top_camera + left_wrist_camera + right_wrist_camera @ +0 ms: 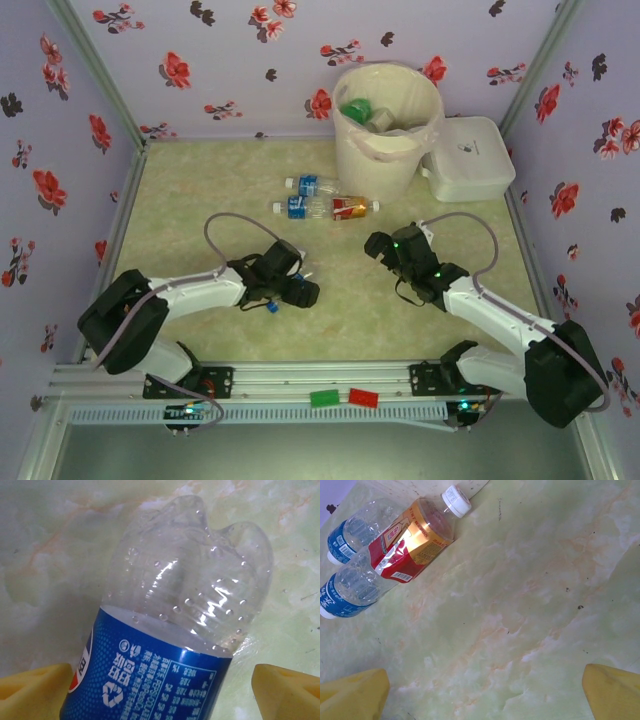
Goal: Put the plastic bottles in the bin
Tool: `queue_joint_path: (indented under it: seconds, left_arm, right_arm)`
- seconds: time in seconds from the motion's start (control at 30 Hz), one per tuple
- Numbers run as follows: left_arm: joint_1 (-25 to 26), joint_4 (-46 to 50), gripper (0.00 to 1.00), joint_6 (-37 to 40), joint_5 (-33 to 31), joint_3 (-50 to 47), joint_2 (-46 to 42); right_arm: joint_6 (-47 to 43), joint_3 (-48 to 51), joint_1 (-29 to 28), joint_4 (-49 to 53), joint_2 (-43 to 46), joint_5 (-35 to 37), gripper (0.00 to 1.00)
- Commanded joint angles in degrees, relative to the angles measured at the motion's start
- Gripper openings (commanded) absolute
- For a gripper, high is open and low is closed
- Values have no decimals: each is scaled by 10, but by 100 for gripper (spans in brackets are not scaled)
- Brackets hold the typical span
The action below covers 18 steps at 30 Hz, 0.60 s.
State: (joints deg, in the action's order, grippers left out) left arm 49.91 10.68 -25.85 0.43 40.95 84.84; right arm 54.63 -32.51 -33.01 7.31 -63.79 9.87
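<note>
Left gripper: the left gripper (297, 291) hangs low over the near middle of the desk (190, 200). Its yellow fingers (35, 692) stand wide on either side of a bottle. A strip of desk shows beside the right finger, so nothing is clamped.
Bottle at the left gripper: a clear blue-label bottle (190, 595) lies on the desk between those fingers, its dented base pointing away from the wrist camera. The left finger is just beside the label; I cannot tell whether they touch.
Right gripper: the right gripper (383, 245) is near the desk's centre-right, jaws spread wide, with bare green-marbled desk between its fingers.
Loose bottles: a red-and-gold bottle (412, 540) with a white cap lies beyond the grippers, in front of the bin. Two blue-labelled bottles (347, 587) lie right beside it.
Bin: the cream-white bin (385, 150) stands at the far centre-right with a pinkish liner bag (400, 140) over its rim. A green bottle (355, 110) lies inside.
Box: a white lidded box (470, 160) sits just right of the bin.
</note>
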Motion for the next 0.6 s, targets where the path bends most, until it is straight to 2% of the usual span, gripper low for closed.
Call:
queue_joint_path:
  seconds: [0.0,0.2,0.43,0.57]
  left_arm:
    - [7,25,89,19,-22,21,16]
    - [11,27,78,18,-45,26,26]
    - [11,17,56,17,-56,18,11]
    - [11,2,49,13,-57,7,-13]
  right_arm:
    - [12,-4,-5,-12,-4,9,100]
    - [14,-2,-5,-12,-2,9,100]
    - [17,-2,-5,-21,-2,9,100]
    - [17,-2,-5,-21,-3,8,100]
